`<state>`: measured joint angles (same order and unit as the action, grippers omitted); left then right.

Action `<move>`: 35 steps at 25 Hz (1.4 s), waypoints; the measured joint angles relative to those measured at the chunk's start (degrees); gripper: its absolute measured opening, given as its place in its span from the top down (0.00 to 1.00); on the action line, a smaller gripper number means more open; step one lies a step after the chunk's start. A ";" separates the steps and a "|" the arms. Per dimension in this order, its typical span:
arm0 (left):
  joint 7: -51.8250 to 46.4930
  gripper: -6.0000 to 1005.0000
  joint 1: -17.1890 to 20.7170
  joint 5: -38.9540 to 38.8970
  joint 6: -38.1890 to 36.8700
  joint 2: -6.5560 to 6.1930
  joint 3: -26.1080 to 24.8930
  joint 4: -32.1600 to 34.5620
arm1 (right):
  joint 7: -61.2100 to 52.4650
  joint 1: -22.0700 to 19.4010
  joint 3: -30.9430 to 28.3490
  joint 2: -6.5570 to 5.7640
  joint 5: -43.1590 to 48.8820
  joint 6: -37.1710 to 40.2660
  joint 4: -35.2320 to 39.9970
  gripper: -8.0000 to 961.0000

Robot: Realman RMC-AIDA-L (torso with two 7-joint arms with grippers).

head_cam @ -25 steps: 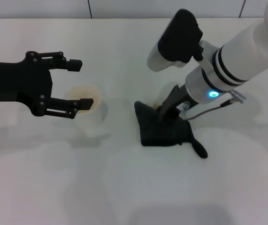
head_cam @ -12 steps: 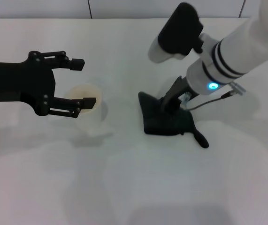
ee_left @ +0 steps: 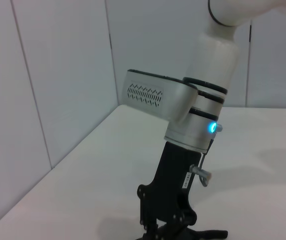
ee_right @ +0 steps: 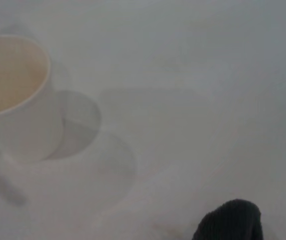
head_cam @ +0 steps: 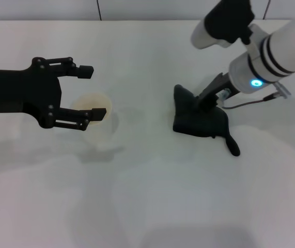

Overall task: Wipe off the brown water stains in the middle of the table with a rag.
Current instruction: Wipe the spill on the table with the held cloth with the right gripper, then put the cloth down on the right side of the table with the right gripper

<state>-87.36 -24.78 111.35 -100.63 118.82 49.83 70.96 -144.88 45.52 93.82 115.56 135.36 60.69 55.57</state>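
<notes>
The plain white, slightly glossy worktop (head_cam: 152,196) fills the head view; pale panelled walls with vertical seams stand behind it in the left wrist view. The dark charcoal, lumpy cloth rag (head_cam: 199,118) lies flat on the worktop right of centre, nearer the far edge than the near one, with a thin tail-like strip trailing toward the near right corner. The right hand (head_cam: 207,99) grips the rag, its fingers nearly closed. A faint brownish trace (head_cam: 171,110) shows just beside the rag's left border. The left hand (head_cam: 94,92) hovers left of centre, released and spread wide, above a white paper cup with a tan-tinted rim (head_cam: 96,120). No legible writing is visible.
</notes>
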 joint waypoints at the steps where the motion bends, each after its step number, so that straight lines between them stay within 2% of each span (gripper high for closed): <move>1: 0.00 0.12 0.01 0.00 0.00 0.00 -0.01 -0.02 | 0.00 -0.52 -0.32 -0.04 0.00 0.17 0.50 0.83; 14: 0.00 0.12 0.44 -0.01 0.45 0.00 -0.18 -0.13 | 0.57 -16.64 -7.25 -0.37 0.11 5.51 16.79 0.83; 20: 0.00 0.12 0.69 -0.01 0.46 0.00 -0.18 -0.21 | 0.60 -19.91 -8.01 -0.43 -0.04 8.52 19.11 0.83; 35: 0.00 0.12 1.30 0.00 0.34 0.00 -0.17 -0.22 | 3.14 -22.91 -12.65 -0.54 -2.34 11.88 23.29 0.82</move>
<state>-87.36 -23.48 111.35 -100.29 118.82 49.66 70.75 -141.75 22.61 81.17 115.02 133.02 72.57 78.87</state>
